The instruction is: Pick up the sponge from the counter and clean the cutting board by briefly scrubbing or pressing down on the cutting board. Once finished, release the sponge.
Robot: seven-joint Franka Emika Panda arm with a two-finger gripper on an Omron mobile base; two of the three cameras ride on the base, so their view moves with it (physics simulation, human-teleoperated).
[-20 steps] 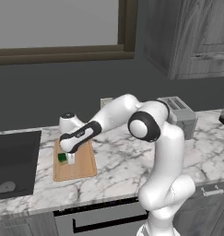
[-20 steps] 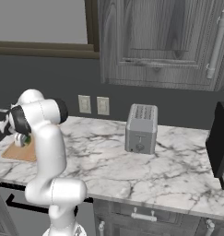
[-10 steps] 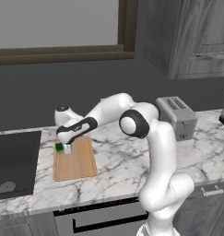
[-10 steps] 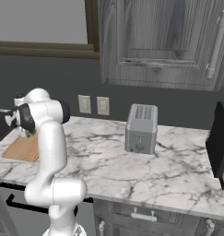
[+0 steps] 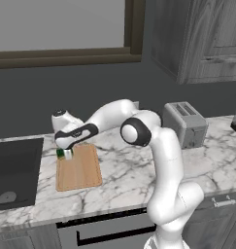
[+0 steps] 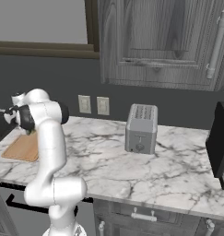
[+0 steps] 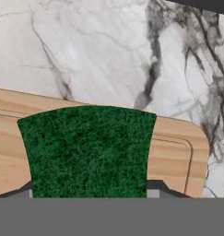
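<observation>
My gripper [image 5: 64, 154] is clamped on the sponge [image 5: 64, 153] — green face toward me — at the far corner of the cutting board [image 5: 79, 168] on the counter [image 5: 124, 170].

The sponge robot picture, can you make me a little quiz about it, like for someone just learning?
1. True or false: the tool is shut on the sponge.
2. Over which part of the cutting board is the sponge? A) the far corner nearest the sink B) the middle C) the near edge
3. Fill in: the grey appliance standing on the counter, on the other side of the arm from the board, is a ____.

Key: 1 true; 2 A; 3 toaster.
</observation>
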